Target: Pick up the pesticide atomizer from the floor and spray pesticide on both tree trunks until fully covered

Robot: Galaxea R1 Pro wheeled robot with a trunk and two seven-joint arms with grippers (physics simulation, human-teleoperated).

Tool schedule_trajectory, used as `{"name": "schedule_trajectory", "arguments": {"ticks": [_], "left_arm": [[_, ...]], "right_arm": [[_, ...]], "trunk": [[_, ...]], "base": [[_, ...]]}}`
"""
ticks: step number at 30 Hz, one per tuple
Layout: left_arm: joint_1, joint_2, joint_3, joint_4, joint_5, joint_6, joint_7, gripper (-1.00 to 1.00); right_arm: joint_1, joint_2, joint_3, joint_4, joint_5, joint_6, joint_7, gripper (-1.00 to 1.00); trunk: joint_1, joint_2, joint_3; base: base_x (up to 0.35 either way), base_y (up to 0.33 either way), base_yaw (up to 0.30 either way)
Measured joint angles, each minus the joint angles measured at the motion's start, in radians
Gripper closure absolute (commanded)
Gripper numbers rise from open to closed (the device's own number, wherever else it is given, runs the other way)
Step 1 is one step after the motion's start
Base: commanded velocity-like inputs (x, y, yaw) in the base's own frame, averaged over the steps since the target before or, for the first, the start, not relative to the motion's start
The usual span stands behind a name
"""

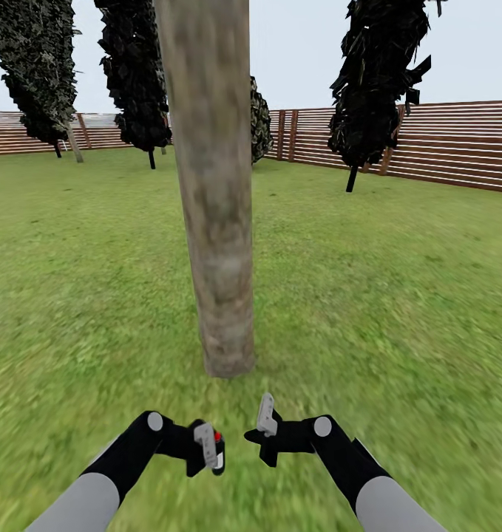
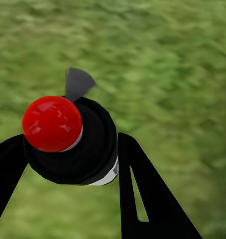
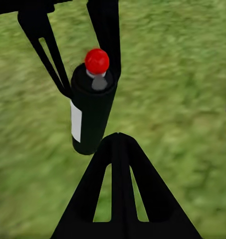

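Black atomizer [image 3: 93,112], red cap, white label

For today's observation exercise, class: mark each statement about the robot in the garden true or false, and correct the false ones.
1. The left gripper holds a black spray bottle with a red top. True.
2. The right gripper is holding the bottle too. False: its fingers are closed together with nothing between them, apart from the bottle.
3. A thick grey-brown tree trunk stands on the grass straight ahead of the robot. True.
4. The bottle is lying on the grass. False: it is off the ground, between the left gripper's fingers.
5. A brick wall rings the lawn. False: it is a brown wooden slat fence.
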Motion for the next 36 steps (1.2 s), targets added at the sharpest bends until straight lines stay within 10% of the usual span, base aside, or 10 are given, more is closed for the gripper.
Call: {"name": "schedule_trajectory", "arguments": {"ticks": [36], "left_arm": [[0.006, -0.067, -0.001, 0.019, 0.007, -0.003, 0.058, 1.0]], "right_arm": [[0.0, 0.0, 0.0, -0.003, 0.001, 0.0, -0.001, 1.0]], "trunk": [[0.0, 0.0, 0.0]], "base": [[0.0, 0.0, 0.0]]}}
